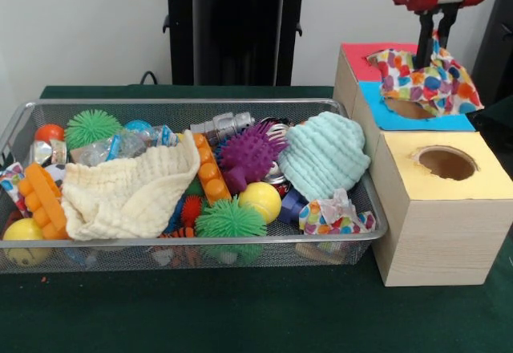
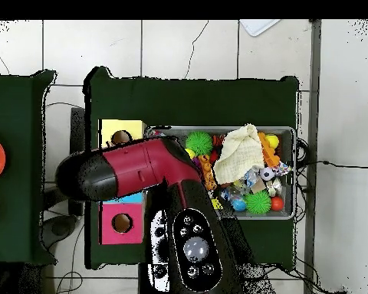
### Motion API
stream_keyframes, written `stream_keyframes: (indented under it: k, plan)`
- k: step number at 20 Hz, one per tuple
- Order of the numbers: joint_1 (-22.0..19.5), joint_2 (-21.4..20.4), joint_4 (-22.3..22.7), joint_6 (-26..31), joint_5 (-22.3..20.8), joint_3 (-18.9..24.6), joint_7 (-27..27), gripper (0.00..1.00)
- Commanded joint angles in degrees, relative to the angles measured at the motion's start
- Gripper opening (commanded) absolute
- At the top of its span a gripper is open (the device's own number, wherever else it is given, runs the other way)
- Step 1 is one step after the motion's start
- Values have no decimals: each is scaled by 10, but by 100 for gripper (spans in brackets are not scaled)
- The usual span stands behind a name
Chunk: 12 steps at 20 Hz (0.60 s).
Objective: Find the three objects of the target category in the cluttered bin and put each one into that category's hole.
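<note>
From the front I see my gripper (image 1: 431, 42) clenched on a dotted cloth (image 1: 425, 80), which hangs over the blue-topped box (image 1: 385, 117), short of the yellow box's hole (image 1: 446, 163). Releasing here risks the wrong hole. Another dotted cloth (image 1: 337, 218) lies in the bin (image 1: 192, 245). Overhead, the arm (image 2: 133, 172) hides the cloth and most of the blue box; only the yellow and pink boxes' holes show.
</note>
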Motion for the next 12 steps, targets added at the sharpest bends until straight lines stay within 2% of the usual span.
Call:
stream_keyframes:
  k: [1, 4, 12]
  plan:
    - [8, 71, -12, -24, -3, -33, 107, 0]
    - [22, 94, -9, -40, -1, -41, 118, 0]
    - [39, 122, -12, -77, 17, -58, 127, 0]
